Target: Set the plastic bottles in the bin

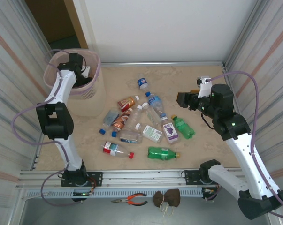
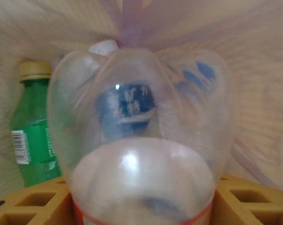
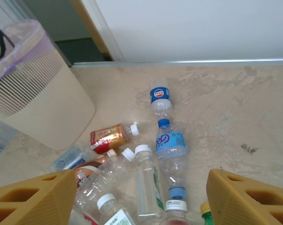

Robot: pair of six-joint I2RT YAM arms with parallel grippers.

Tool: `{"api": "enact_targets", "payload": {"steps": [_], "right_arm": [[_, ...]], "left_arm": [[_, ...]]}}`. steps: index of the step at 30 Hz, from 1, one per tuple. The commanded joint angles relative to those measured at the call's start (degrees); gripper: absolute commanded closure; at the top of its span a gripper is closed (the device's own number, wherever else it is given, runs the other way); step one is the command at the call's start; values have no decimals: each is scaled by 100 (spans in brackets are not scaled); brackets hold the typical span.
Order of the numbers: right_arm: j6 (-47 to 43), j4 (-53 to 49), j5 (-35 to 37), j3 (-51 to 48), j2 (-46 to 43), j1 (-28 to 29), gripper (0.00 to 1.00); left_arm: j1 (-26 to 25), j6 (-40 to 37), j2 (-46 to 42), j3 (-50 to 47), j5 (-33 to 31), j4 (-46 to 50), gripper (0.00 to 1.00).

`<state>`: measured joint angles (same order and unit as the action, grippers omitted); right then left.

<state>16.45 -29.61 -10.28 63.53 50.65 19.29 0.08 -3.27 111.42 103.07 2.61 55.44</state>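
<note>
My left gripper (image 1: 78, 65) hangs over the mouth of the bin (image 1: 95, 60), a beige basket with a pink liner. In the left wrist view its yellow fingers (image 2: 38, 201) are shut on a clear bottle (image 2: 141, 173) with a red label edge, base toward the camera. Below it, inside the liner, lie a green bottle (image 2: 35, 136) and a blue-labelled one (image 2: 127, 108). Several plastic bottles (image 1: 141, 126) lie scattered mid-table. My right gripper (image 1: 181, 99) hovers open to their right with nothing between its fingers (image 3: 249, 197); it looks down on a blue-labelled bottle (image 3: 171, 145) and the bin (image 3: 42, 112).
A green bottle and a clear one lie nearest the front edge. Orange-handled pliers (image 1: 130, 200) and a brown lump (image 1: 167, 198) rest on the front rail. Ribbed walls close in both sides, and a white wall stands behind. Bare tabletop (image 1: 202, 150) lies to the right of the heap.
</note>
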Motion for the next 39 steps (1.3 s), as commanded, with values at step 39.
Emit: {"api": "enact_targets", "payload": {"steps": [39], "right_arm": [[-771, 384, 42, 1968, 3600, 600, 27]], "left_arm": [[58, 177, -2157, -143, 531, 48, 21]]}}
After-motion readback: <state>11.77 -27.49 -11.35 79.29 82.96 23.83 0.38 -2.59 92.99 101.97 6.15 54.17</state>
